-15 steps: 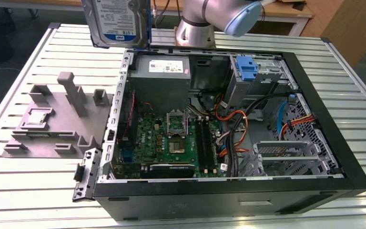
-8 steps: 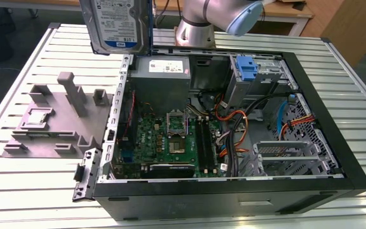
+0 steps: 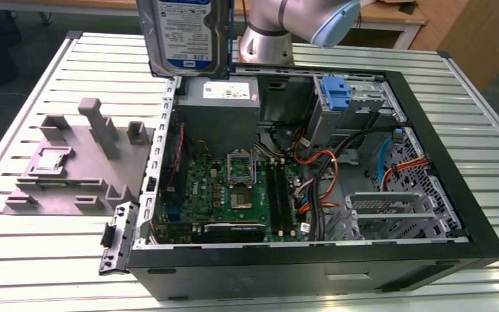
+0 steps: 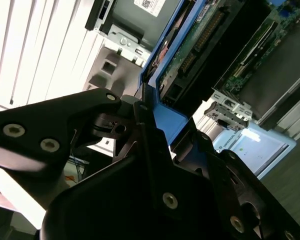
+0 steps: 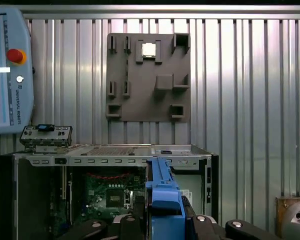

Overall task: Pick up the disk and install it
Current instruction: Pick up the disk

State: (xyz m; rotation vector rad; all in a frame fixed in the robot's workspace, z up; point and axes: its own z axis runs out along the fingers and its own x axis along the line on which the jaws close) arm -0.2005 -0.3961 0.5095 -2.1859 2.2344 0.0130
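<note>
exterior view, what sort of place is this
Probably a robotics lab bench for PC-assembly trials: an open black desktop computer case lies on a ribbed metal table, a grey slotted parts fixture sits beside it, and the gripper holds a silver-grey hard disk in a blue frame.

Silver arm [image 3: 267, 29], blue cap [image 3: 334, 23], black end effector [image 5: 164, 222] w/ screws [image 4: 170, 200]

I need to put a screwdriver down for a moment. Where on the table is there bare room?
Bare slats of the table lie between the grey fixture and the near edge, and at the exterior view's right of the computer case. Inside the case, cables crowd the space beside the motherboard. The gripper holds the disk aloft.
</note>
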